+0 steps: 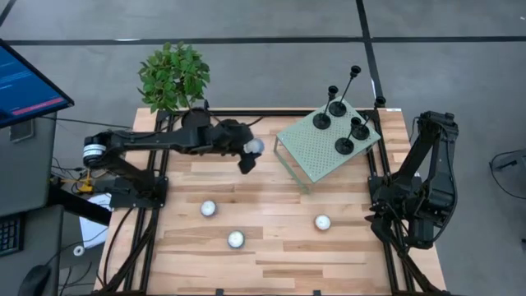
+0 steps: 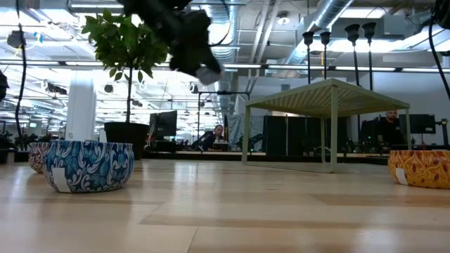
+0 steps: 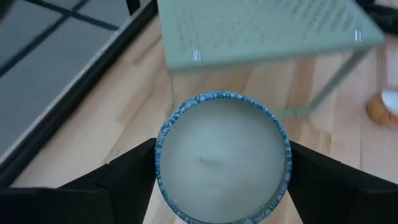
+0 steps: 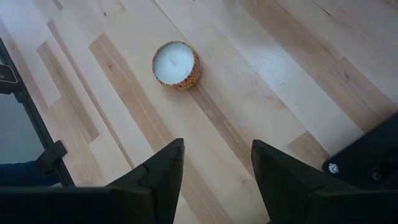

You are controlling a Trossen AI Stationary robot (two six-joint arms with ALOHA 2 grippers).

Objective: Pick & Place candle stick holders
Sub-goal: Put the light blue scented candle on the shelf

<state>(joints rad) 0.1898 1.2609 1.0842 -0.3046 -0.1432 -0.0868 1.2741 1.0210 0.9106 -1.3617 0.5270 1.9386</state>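
Blue-rimmed candle (image 3: 222, 158) fills left pincer (image 3: 221, 180), raised beside green rack (image 1: 327, 140).

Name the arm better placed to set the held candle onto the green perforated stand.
Left. The left gripper already clamps the blue-patterned candle, raised beside the green stand. The right gripper is open, folded back over the orange candle.

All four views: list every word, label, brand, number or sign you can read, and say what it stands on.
No text can be read in any view.
Monitor at the table's left: coloured lines on the screen, too small to read.
White label on the blue patterned candle tin: shows no legible print.
White label on the orange candle tin: likewise unreadable.
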